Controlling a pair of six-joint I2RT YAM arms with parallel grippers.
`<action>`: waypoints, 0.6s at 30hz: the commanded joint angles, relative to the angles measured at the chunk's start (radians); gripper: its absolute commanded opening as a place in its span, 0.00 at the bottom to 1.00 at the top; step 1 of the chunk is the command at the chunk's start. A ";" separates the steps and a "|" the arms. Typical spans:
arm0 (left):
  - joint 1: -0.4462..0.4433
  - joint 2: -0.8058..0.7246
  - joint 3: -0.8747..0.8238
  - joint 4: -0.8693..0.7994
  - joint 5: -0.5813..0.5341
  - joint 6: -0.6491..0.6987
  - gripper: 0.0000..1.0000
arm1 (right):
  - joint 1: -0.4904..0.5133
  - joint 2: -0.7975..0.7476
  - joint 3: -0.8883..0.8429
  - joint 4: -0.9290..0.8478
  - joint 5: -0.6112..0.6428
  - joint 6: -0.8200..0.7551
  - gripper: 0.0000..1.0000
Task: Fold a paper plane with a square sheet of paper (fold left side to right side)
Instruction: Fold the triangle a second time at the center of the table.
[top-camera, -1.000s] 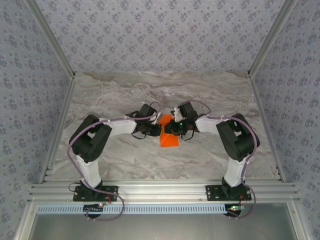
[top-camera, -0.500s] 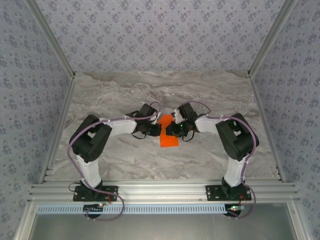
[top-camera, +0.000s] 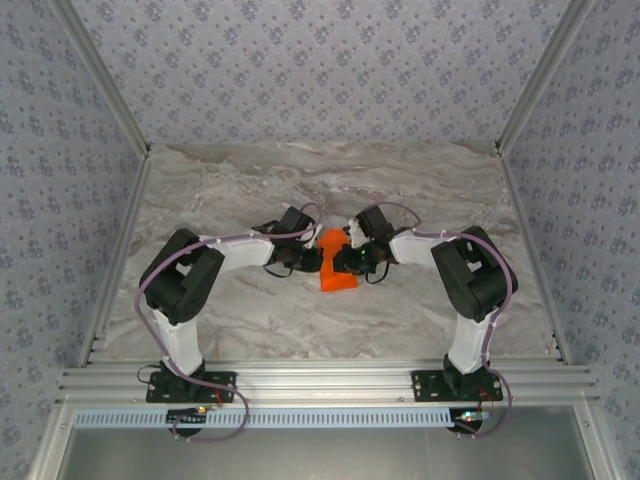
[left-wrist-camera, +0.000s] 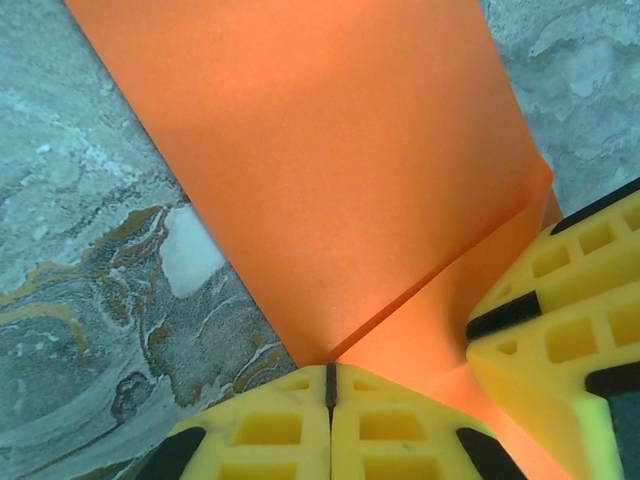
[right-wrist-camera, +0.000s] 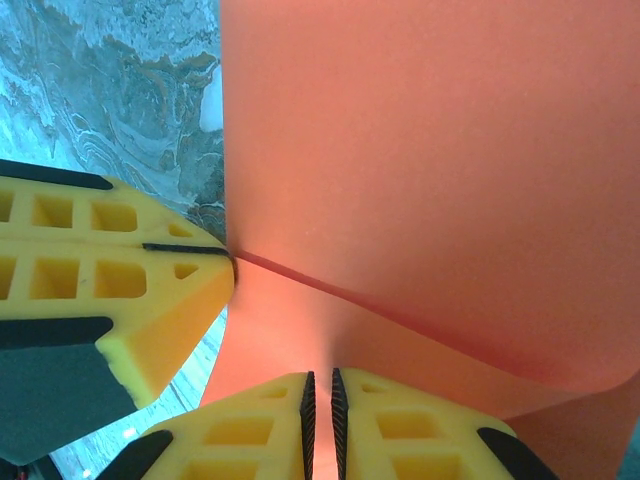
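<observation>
Sheet of paper (top-camera: 338, 278) sits mid-table, partly folded, narrow and long in the top view, far end pointing away from the bases. Table (top-camera: 250, 180) is marble-look, with bare surface on every side of the paper: the far half is open, and so are the left and right strips out to the frame rails (top-camera: 118, 250). The near edge is well apart too. Both arms bend elbows outward and meet at the paper from either side, tips just beside each other. Left gripper (left-wrist-camera: 330, 375) has its yellow fingers pressed flat together, seam only a thin dark line, and the corner of the upper flap runs right into that seam, so it pinches the paper there. Right gripper (right-wrist-camera: 320, 385) is nearly closed, a slim slot between the fingers with orange showing in it, at the paper's right side. In the right wrist view a crease runs from the left gripper's tip across and down to the right; the top layer bows up slightly, with a shadow under it. Patterned walls (top-camera: 320, 70) stand behind and at both sides.
</observation>
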 joint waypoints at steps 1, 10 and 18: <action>0.000 -0.073 0.002 -0.018 0.008 -0.008 0.12 | 0.001 0.038 -0.010 -0.086 0.048 -0.019 0.15; 0.000 -0.239 -0.108 0.083 0.157 -0.109 0.21 | 0.001 0.034 -0.015 -0.080 0.049 -0.014 0.15; -0.024 -0.199 -0.210 0.275 0.336 -0.292 0.18 | 0.006 0.032 -0.011 -0.083 0.049 -0.017 0.15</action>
